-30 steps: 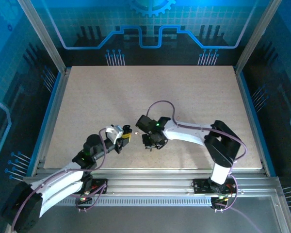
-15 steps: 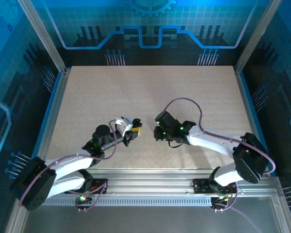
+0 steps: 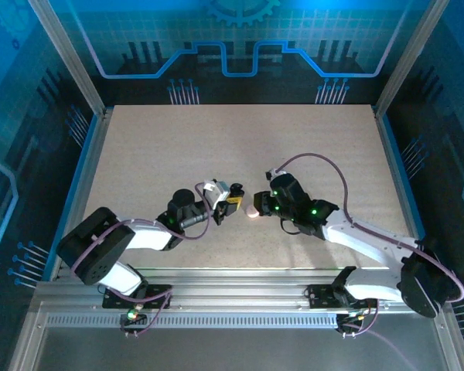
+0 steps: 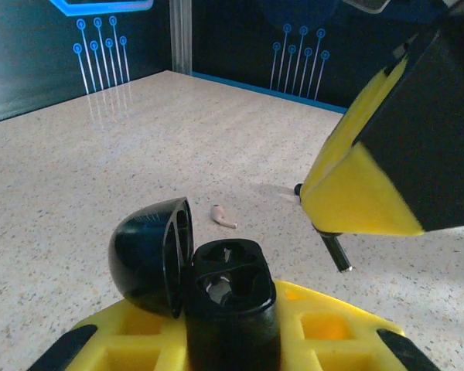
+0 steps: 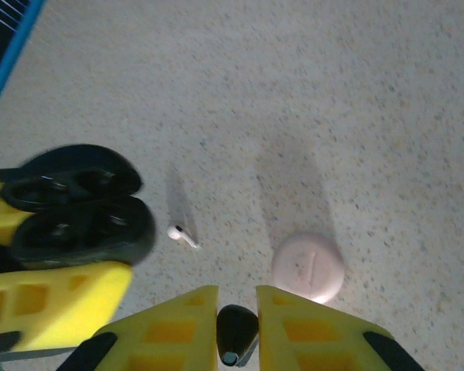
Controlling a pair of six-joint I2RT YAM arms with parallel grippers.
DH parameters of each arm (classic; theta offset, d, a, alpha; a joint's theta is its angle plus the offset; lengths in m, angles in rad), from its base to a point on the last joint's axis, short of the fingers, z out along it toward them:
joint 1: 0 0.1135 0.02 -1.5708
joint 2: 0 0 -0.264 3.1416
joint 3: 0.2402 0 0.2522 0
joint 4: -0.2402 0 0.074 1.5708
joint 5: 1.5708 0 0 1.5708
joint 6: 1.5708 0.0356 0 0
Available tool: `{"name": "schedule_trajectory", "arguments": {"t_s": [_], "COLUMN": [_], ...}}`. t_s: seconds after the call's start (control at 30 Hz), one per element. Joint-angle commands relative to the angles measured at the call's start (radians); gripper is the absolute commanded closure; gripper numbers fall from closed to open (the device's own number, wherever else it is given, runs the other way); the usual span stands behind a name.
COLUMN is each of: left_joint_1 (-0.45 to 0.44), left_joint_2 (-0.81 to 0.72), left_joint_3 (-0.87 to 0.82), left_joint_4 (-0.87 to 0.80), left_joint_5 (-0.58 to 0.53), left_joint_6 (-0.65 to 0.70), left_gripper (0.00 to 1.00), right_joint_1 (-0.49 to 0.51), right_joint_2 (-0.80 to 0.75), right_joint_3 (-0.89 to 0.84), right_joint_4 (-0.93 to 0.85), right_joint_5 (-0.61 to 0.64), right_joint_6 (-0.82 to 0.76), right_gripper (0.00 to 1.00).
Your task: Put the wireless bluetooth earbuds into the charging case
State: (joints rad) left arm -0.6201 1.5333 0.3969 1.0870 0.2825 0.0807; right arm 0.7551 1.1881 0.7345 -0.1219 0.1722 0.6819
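Observation:
My left gripper (image 4: pixel 232 313) is shut on the black charging case (image 4: pixel 230 297), which stands upright with its lid (image 4: pixel 148 256) swung open to the left and its two sockets showing. My right gripper (image 5: pixel 237 313) is shut on the black earbud (image 5: pixel 237 332), whose stem (image 4: pixel 335 251) hangs just right of the case, above the table. The pale earbud (image 5: pixel 182 234) lies loose on the table beyond the case (image 5: pixel 81 220), also seen as a small pale piece (image 4: pixel 223 216). From above, the left gripper (image 3: pixel 233 198) and right gripper (image 3: pixel 266 204) face each other closely.
A pink round disc (image 5: pixel 308 267) lies flat on the table right of the pale earbud, between the two grippers (image 3: pixel 252 212). The speckled table (image 3: pixel 216 147) stretches open toward the back. Blue-lit walls and metal rails (image 3: pixel 240 290) border it.
Both arms have swung rightward and further onto the table. The left gripper carried the case along, the right gripper carried the black earbud, and the pink disc has come into sight between them.

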Motion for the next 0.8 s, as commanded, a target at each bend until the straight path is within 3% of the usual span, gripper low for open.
{"name": "schedule_trajectory", "arguments": {"t_s": [0.0, 0.3, 0.77], "left_joint_1": [-0.01, -0.023, -0.027], "left_joint_2": [0.03, 0.071, 0.089], "left_joint_3": [0.029, 0.036, 0.03], "left_joint_4": [0.1, 0.149, 0.225], "left_joint_5": [0.042, 0.064, 0.058], "left_joint_6": [0.016, 0.029, -0.012], "left_gripper": [0.84, 0.84, 0.84], "right_joint_1": [-0.013, -0.015, -0.017], "right_joint_2": [-0.059, -0.096, 0.019], "right_joint_3": [-0.02, -0.017, 0.014], "right_joint_4": [0.097, 0.227, 0.338], "right_joint_5": [-0.015, -0.069, -0.12], "right_joint_6": [-0.078, -0.194, -0.179], "right_gripper": [0.82, 0.81, 0.81]}}
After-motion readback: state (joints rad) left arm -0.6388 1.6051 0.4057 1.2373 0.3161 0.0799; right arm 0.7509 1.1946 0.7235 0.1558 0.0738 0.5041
